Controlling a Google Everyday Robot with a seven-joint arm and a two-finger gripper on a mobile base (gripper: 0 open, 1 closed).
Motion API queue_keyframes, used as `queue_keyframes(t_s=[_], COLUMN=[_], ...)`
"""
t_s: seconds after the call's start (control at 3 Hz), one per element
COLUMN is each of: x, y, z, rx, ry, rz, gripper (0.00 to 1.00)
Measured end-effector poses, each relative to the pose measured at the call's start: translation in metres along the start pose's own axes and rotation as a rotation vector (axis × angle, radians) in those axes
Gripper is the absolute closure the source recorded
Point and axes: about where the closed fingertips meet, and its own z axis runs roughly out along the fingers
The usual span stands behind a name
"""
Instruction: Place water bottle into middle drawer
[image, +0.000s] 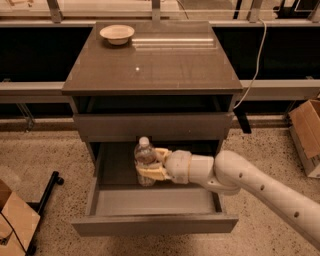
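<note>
The gripper (149, 172) reaches in from 3 o'clock and pinches the water bottle (144, 150), upright over the open middle drawer (155, 202), toward 9 o'clock. Best to go down slowly, feel the floor, then let go gently so it doesn't tip.

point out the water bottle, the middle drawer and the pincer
water bottle (144, 156): camera view, its upper body below the cap
middle drawer (155, 225): camera view, its front panel
pincer (148, 168): camera view, between fingertips, shut on the water bottle over the middle drawer
</note>
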Motion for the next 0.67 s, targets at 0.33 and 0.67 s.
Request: queue_keyframes(t_s=[0.33,0.67], x=[0.0163,0.0250], y=[0.0036,0.0068], z=[0.0052,0.0077], rx=[-0.007,-0.003], ry=[-0.007,0.022], rz=[0.029,0.030], gripper=[1.00,1.00])
